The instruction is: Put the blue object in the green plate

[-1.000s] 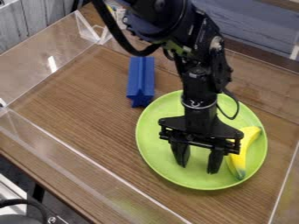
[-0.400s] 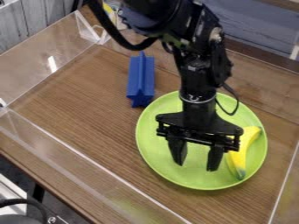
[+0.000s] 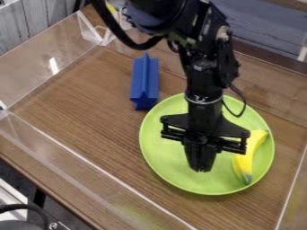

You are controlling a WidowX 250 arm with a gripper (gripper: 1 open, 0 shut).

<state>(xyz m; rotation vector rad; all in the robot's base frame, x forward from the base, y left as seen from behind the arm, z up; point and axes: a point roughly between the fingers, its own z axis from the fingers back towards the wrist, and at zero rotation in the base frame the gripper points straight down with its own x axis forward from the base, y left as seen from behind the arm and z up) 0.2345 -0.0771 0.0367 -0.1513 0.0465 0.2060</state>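
Observation:
The blue object [image 3: 145, 79], a ridged royal-blue block, lies on the wooden table just beyond the upper-left rim of the green plate [image 3: 157, 144]. Nothing touches it. My gripper [image 3: 204, 164] points straight down over the middle of the plate, well to the right of and nearer than the block. Its two dark fingers [image 3: 198, 154] are drawn together, and I see nothing between them. The tips sit at or just above the plate's surface.
A yellow banana [image 3: 252, 153] lies on the right side of the plate, close beside the fingers. Clear plastic walls [image 3: 54, 49] fence the wooden table at the left and back. The black arm [image 3: 198, 40] rises above the plate.
The fingers, spread wide apart over the plate a second ago, have closed together. The hand has stayed in the same spot, and the block and banana have not moved.

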